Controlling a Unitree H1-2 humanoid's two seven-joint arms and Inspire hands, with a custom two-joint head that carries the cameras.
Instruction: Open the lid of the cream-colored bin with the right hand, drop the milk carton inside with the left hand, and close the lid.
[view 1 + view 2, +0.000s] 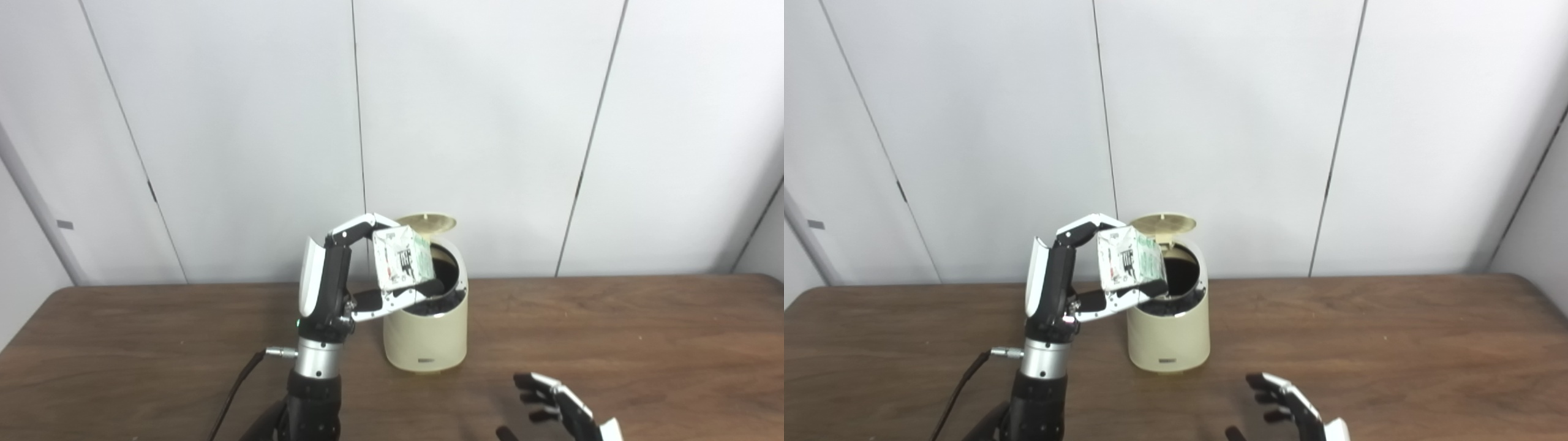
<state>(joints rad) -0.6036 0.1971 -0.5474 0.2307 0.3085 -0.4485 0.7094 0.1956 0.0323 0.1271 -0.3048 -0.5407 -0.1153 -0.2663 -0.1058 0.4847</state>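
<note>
White wall panels back a brown table [612, 331]. At frame centre the bin [425, 337] stands with its lid [427, 222] up. The left hand [343, 275] clamps the carton [401, 257] over the bin's mouth; the right hand [560, 407] rests apart, empty, lower right. Dropping comes next, I judge: release.

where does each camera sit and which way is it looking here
Left eye view: on the head, left side, facing forward and down at the table and wall; shows the left hand holding the milk carton at the open cream bin, and the right hand low by the picture's bottom edge.
Right eye view: on the head, slightly to the right, same direction; both hands and the left forearm show.
Shared: the same scene, with everything shifted left in the right eye view.
</note>
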